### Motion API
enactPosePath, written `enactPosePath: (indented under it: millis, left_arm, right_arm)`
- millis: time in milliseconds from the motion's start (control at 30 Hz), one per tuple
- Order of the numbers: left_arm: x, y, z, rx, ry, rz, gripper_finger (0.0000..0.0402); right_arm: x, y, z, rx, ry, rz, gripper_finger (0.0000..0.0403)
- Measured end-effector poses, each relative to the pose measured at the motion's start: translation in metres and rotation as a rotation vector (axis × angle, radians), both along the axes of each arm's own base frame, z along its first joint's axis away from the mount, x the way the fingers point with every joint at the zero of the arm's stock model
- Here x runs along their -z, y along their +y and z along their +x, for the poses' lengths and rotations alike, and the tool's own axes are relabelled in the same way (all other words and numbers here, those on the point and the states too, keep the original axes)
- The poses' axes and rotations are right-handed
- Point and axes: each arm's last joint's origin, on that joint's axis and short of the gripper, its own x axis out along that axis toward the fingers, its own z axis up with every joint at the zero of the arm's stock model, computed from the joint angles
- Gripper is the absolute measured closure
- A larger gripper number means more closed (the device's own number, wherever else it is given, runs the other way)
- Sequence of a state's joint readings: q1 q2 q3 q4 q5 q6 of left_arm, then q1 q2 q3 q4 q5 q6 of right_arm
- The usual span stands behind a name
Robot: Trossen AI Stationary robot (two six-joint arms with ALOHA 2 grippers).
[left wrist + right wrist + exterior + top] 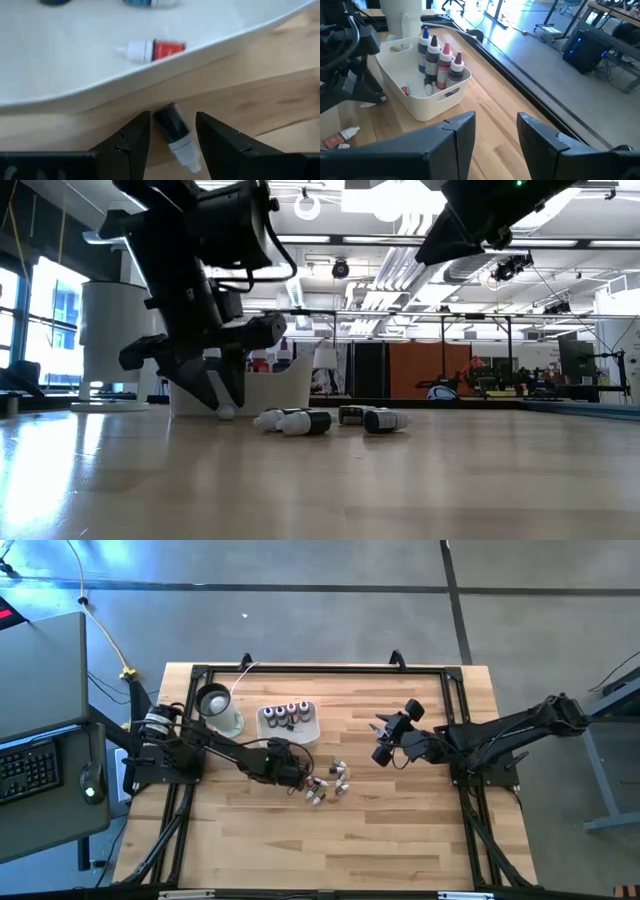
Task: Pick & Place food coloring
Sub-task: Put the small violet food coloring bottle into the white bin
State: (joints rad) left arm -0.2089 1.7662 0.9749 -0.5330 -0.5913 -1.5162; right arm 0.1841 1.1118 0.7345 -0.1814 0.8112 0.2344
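Observation:
My left gripper (172, 115) is open and low over the table, just in front of the white tray's near wall (150, 80). Its fingers stand on either side of a dark food coloring bottle (173, 131) with a white cap, which lies on its side on the wood. In the low view the fingers (215, 385) point down beside that cap (227, 412). Several more small bottles (332, 780) lie loose to its right. Others stand upright in the tray (441, 59), and a red one (159, 50) lies inside. My right gripper (380, 740) waits open, raised, right of the tray.
A white cup with a dark top (221, 710) stands left of the tray (312, 732), near the left arm. Loose bottles (300, 421) lie in a small cluster at table middle. Bare wood stretches toward the near edge and to the right.

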Motion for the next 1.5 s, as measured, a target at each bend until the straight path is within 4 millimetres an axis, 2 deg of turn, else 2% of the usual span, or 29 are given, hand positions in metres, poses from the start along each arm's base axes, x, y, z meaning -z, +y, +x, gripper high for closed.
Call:
enactPosePath:
  millis: [267,433,533,800,967,1067,1300,1500]
  left_arm:
    - [0.018,-0.002,0.003,0.025,0.072,-0.002,0.0244]
    - [0.018,-0.001,0.003,0.057,0.088,0.023,0.0245]
    - [0.018,-0.001,0.003,0.061,0.092,0.032,0.0261]
    - [0.019,-0.001,0.003,0.057,0.090,0.044,0.0333]
    - [0.014,-0.002,0.007,0.067,0.095,0.041,0.0334]
    - [0.002,-0.007,0.020,0.118,0.074,0.025,0.0325]
    - [-0.047,-0.013,0.042,0.225,0.121,0.122,0.0328]
    - [-0.084,-0.004,0.044,0.219,0.237,0.280,0.0327]
  right_arm:
    - [-0.001,0.000,0.000,-0.002,-0.008,0.003,0.0265]
    - [-0.001,0.000,0.001,-0.006,-0.014,0.007,0.0265]
    - [-0.001,0.000,0.001,-0.006,-0.014,0.007,0.0265]
    - [-0.001,0.000,0.001,-0.006,-0.014,0.007,0.0265]
    - [-0.001,0.000,0.001,-0.013,-0.013,0.011,0.0265]
    - [-0.001,0.001,0.001,-0.022,-0.013,0.017,0.0265]
    - [-0.001,0.001,0.002,-0.031,-0.019,0.023,0.0265]
    - [-0.001,0.002,0.002,-0.048,-0.017,0.034,0.0265]
